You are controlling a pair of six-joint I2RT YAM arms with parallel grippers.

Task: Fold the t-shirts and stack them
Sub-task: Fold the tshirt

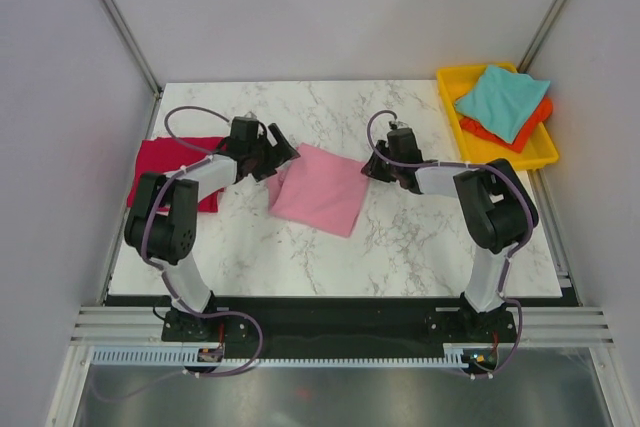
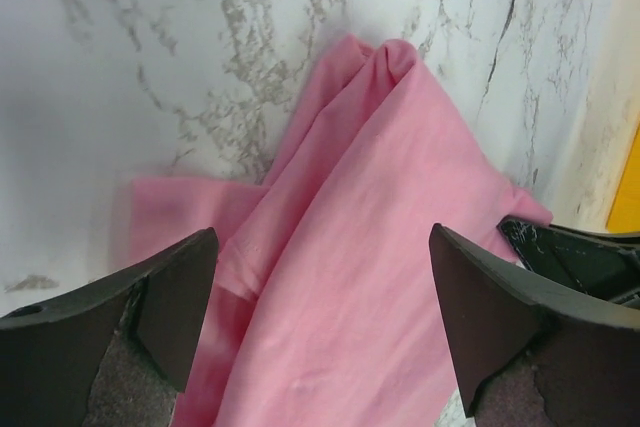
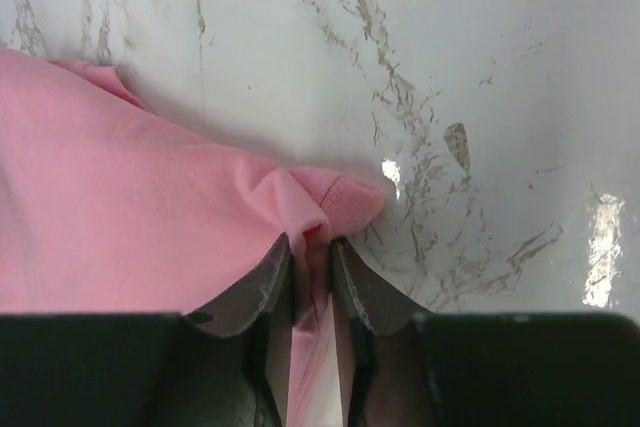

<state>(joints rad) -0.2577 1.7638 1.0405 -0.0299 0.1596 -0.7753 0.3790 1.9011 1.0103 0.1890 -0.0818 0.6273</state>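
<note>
Closest in, on the right wrist view, the right hand (image 3: 312, 259) has its fingers drawn nearly together with a fold of the pink shirt (image 3: 130, 217) caught between them. That's a firm pinch on a hemmed corner, low against the marble tabletop (image 3: 480, 67).

Over to the left wrist view: the left hand (image 2: 322, 237) is spread wide with nothing clamped between its fingers. It is poised over the pink shirt, and the cloth below it is rumpled, with a ridge running up to a peaked corner.

From above, the pink shirt lies mid-tabletop between the two arms as a slanted, roughly folded rectangle. The left hand is at its upper left corner and the right hand at its right corner.

Off to the left, the red shirt (image 1: 160, 159) lies flat by the tabletop's edge, partly under the left arm.

At the far right corner sits the yellow tray (image 1: 455, 77). In it the teal shirt (image 1: 500, 99) lies on top of the orange shirt (image 1: 540, 113), whose edges peek out along the teal one's near side.
</note>
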